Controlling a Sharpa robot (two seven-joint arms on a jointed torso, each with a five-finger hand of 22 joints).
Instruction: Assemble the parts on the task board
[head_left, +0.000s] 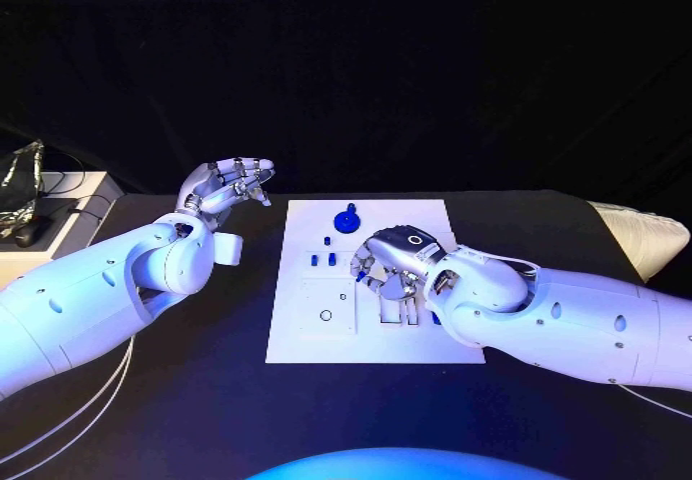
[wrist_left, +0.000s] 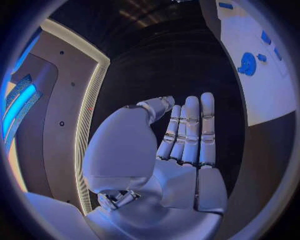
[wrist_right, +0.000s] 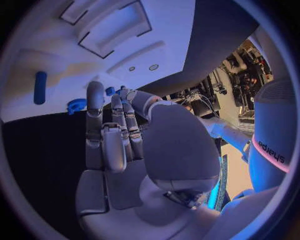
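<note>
The white board lies flat on the black table, and my right hand is over its middle. Beyond my fingers, near the far edge of the board, a round blue part sits on the board. Beside my right hand, on the side toward my left hand, small blue pieces stand in a short row. Under my right hand there are long slots in the board, with a blue piece just beside my wrist. My left hand is well apart from the board.

Only legible txt: upside-down "sharpa" lettering, unclear, on pink-banded cylinder, right wrist view.
</note>
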